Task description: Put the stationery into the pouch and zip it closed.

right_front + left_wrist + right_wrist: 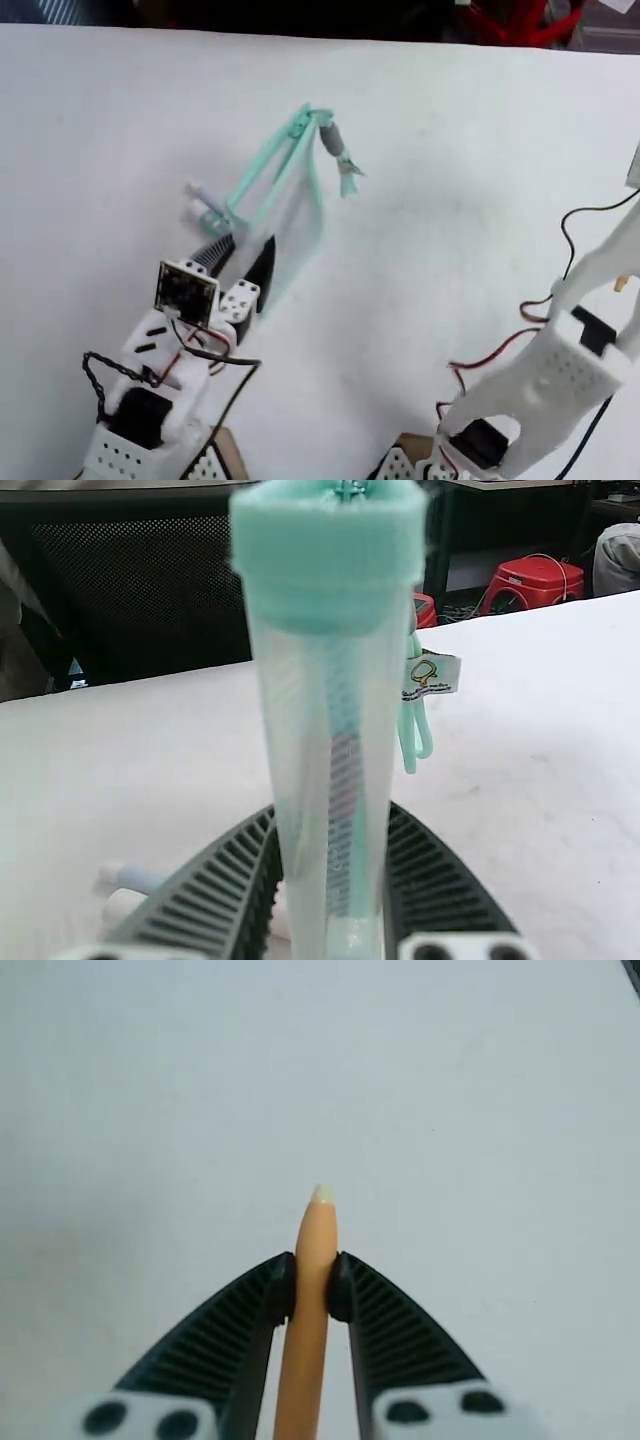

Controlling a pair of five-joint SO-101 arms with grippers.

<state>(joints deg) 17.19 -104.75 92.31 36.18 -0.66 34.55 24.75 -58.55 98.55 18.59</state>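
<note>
orange pen point(313, 1250) cut off at the edge; pale stationery point(125, 885) partly hidden behind pouch point(330, 680) and left gripper point(331, 815)

white table point(450, 150), red stool point(535, 580), black chair point(130, 590)

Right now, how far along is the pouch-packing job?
Done: nothing I can confirm; what the pouch holds is unclear. In hand: the left claw is shut on the pouch, the right claw on an orange pen. Left: that pen and a pale item on the table beside the pouch go in, then zipping.
</note>
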